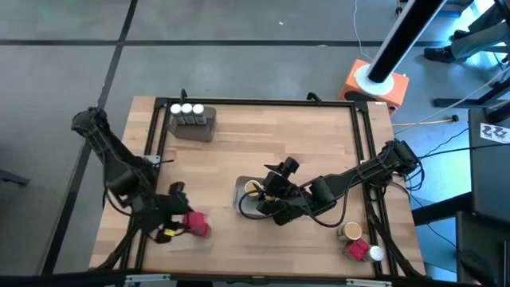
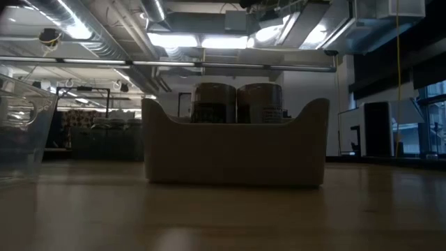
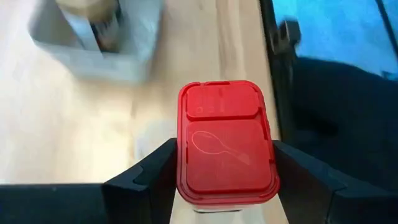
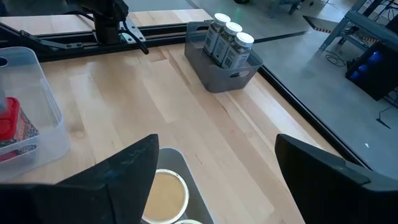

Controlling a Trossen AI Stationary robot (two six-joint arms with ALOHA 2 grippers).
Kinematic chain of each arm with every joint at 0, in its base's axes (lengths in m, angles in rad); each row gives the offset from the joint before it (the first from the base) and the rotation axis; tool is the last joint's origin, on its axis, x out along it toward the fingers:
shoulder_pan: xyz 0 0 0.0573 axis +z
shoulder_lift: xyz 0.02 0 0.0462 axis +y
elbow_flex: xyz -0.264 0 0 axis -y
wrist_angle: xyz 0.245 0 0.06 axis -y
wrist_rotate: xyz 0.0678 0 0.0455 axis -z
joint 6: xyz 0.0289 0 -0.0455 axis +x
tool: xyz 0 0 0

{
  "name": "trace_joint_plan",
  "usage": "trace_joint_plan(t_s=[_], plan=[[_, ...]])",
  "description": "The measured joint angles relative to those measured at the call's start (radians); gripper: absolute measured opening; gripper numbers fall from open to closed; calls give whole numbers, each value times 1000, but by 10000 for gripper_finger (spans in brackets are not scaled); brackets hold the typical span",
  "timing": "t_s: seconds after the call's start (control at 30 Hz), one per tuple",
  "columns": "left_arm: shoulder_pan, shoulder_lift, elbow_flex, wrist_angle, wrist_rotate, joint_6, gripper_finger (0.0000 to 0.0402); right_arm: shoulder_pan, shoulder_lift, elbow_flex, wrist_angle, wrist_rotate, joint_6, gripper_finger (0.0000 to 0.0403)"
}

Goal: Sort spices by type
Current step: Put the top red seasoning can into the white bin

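Observation:
My left gripper (image 3: 227, 168) is shut on a small red-lidded spice container (image 3: 227, 146); the high view places it (image 1: 197, 225) over the clear tray (image 1: 185, 237) near the table's front left. My right gripper (image 4: 214, 162) hangs open above a grey tray (image 1: 245, 199) in the table's middle. A tan-lidded jar (image 4: 165, 194) stands in that tray, and the fingers touch nothing. Three white-capped jars (image 1: 186, 109) stand in another grey tray (image 1: 194, 126) at the far left. Another red container (image 4: 7, 124) shows inside the clear tray (image 4: 43, 118). My left gripper pinches the red container between its two fingers (image 3: 155, 180), one on each side wall just under the lid (image 3: 186, 186). The lid faces back toward the wrist, with a spoon mark on top. Where the pads meet the walls is hidden by the lid.
A tan-lidded jar (image 1: 349, 231), a red-lidded container and a white-capped jar stand loose at the table's front right. Black rails (image 1: 366, 159) frame the wooden top. The low view faces a grey tray (image 2: 237, 150) holding two jars.

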Motion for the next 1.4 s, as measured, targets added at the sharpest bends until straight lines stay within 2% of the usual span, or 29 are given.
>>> trace_joint_plan(t_s=[0.27,0.5,0.6,0.87,1.1,1.4], plan=[[-151,-25,-9,-113,22,-223,209,0,0,0,3,0,1,321],[-259,-24,-92,-124,-9,-342,209,0,0,0,9,0,4,321],[-294,-24,-140,-126,-55,-384,209,0,0,0,9,0,4,321],[-314,-23,-239,-90,-166,-406,209,0,0,0,11,0,4,321],[-316,-22,-325,12,-169,-403,209,0,0,0,11,0,4,321],[-317,-22,-381,43,-156,-420,212,0,0,0,11,0,4,321]])
